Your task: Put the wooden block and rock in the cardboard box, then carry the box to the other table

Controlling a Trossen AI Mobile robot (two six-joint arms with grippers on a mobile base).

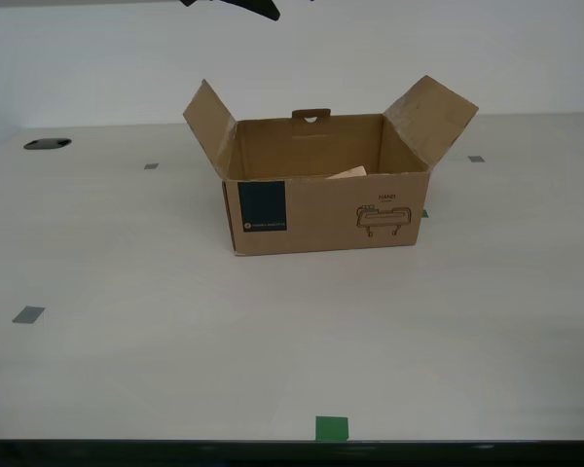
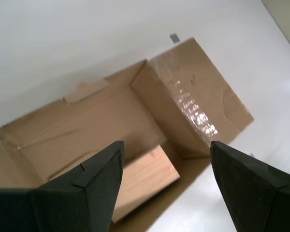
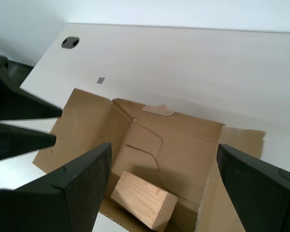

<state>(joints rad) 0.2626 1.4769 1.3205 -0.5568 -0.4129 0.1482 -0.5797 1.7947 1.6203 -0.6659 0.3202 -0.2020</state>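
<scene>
1. The cardboard box (image 1: 326, 209) sits open on the smooth beige table (image 1: 175, 341), roughly centred in the exterior view, both side flaps splayed outward and its blue label (image 1: 262, 206) facing the camera.
2. The wooden block (image 3: 144, 199) lies on the floor of the box; in the exterior view only a pale corner (image 1: 349, 173) of it shows above the front wall.
3. I cannot see the rock in any view.
4. My first gripper (image 3: 162, 193) hangs above the open box, jaws spread wide and nothing between them.
5. My second gripper (image 2: 166, 188) also looks down into the box over the block (image 2: 145, 181), fingers wide apart and empty.
6. Grey tape squares (image 1: 27, 314) dot the table, with a green one (image 1: 332, 428) at its near edge
</scene>
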